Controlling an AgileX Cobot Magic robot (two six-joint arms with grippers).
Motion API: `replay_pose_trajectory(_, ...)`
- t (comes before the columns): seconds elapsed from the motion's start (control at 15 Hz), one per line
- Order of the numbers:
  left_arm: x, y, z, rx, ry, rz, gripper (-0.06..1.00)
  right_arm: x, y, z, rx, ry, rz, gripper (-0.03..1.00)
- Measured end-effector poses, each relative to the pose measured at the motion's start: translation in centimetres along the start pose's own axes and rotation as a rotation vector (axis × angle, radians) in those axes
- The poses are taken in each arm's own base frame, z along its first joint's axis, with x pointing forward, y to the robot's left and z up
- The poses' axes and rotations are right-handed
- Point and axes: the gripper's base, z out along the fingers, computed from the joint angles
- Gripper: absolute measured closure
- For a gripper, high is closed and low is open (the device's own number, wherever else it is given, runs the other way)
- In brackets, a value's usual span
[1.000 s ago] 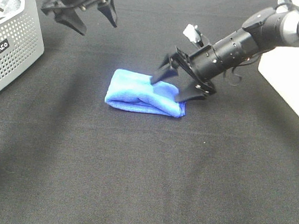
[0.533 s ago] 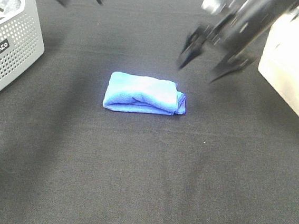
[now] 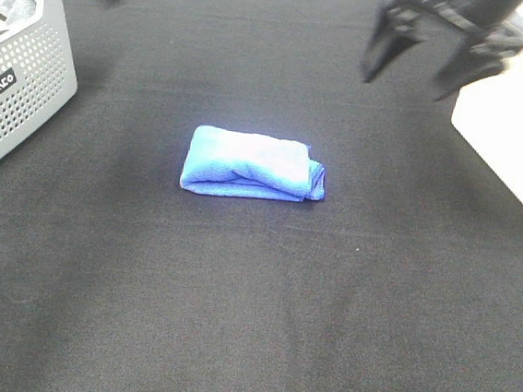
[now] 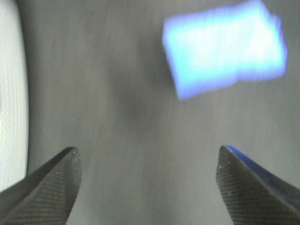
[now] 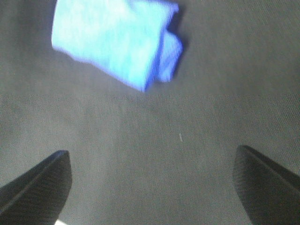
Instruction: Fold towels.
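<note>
Blue towel [image 3: 252,165] folded on black cloth [image 3: 249,325]; right gripper [image 3: 432,60] and left gripper [image 4: 147,183] both spread, empty. I keep clear, avoid snagging.

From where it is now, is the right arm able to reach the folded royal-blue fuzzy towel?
Probably yes. The right gripper is open and empty, raised behind the folded royal-blue fuzzy towel, and only bare black cloth lies between them. The grey perforated basket stands far off, on the other side.
</note>
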Motion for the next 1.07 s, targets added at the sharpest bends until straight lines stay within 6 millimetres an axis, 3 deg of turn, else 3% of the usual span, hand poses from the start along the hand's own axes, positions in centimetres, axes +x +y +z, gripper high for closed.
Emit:
replay_pose_trajectory(0.33, 12.2, 0.3, -5.8, -0.001, -0.023, 0.002, 0.19, 8.6, 1.4, -3.5, 0.009, 0.032, 0.009, 0.09)
replay_pose_trajectory(0.4, 12.2, 0.3, -5.8, -0.001, -0.023, 0.002, 0.19, 8.6, 1.4, -3.5, 0.009, 0.032, 0.009, 0.09)
replay_pose_trajectory(0.47, 14.6, 0.4, -6.3, 0.000, -0.034, 0.003, 0.19, 10.7, 1.6, -3.8, 0.012, 0.031, 0.013, 0.09)
replay_pose_trajectory(0.53, 19.7, 0.6, -7.4, 0.003, -0.086, 0.006, 0.19, 14.8, 1.9, -4.7, 0.031, -0.018, 0.008, 0.09)
replay_pose_trajectory(0.6, 19.7, 0.6, -7.4, 0.003, -0.086, 0.006, 0.19, 14.8, 1.9, -4.7, 0.031, -0.018, 0.008, 0.09)
replay_pose_trajectory(0.67, 22.0, 0.7, -7.8, 0.004, -0.122, 0.011, 0.19, 18.2, 1.9, -4.7, 0.053, -0.020, 0.001, 0.09)
replay_pose_trajectory(0.73, 25.4, 0.8, -8.4, 0.007, -0.201, 0.024, 0.19, 20.5, 1.9, -4.8, 0.069, -0.028, -0.008, 0.09)
replay_pose_trajectory(0.87, 29.6, 1.0, -8.8, 0.012, -0.323, 0.035, 0.19, 24.6, 2.0, -5.4, 0.101, -0.079, -0.036, 0.09)
replay_pose_trajectory(1.07, 34.1, 1.2, -8.7, 0.013, -0.494, 0.070, 0.19, 29.8, 2.1, -6.1, 0.158, -0.214, -0.089, 0.09)
